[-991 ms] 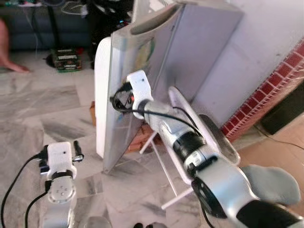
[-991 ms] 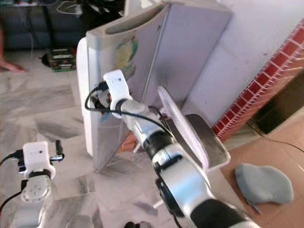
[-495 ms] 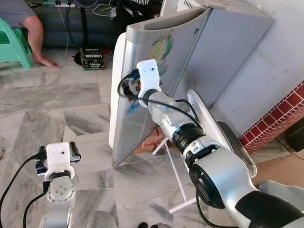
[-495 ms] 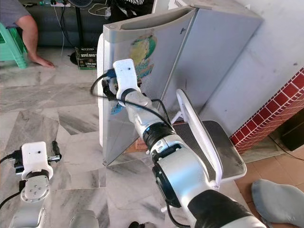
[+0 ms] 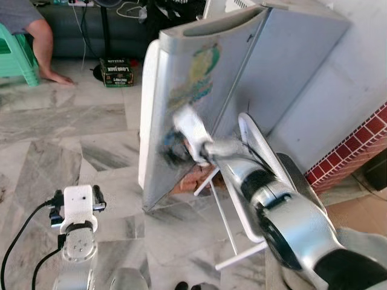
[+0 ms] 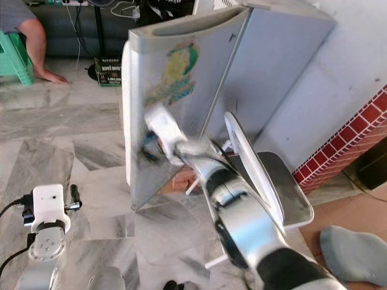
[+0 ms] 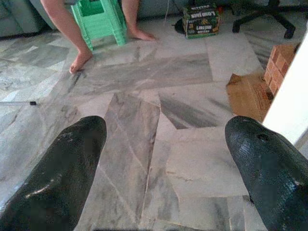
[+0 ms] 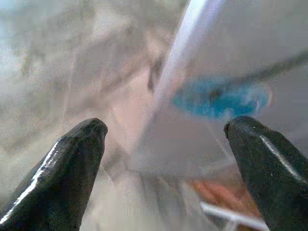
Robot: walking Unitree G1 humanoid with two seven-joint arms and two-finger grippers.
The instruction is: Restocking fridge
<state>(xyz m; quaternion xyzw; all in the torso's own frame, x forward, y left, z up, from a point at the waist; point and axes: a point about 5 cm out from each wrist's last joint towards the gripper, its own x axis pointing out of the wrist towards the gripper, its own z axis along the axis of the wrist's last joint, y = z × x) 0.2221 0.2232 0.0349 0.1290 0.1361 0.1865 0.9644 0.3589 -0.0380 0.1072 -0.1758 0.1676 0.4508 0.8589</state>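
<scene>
In the last half second the right claw, fingers apart, dropped down the fridge door, which stands ajar, while the left claw hangs spread, idle.

Silver jointed right arm with black band and black cable, blurred white wrist block, white boxy left wrist housing, black cables, textured black fingers

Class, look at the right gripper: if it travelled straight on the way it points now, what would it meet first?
Most likely the fridge door: the right gripper points at its lower edge, fingers open, though blur leaves depth unclear.
</scene>
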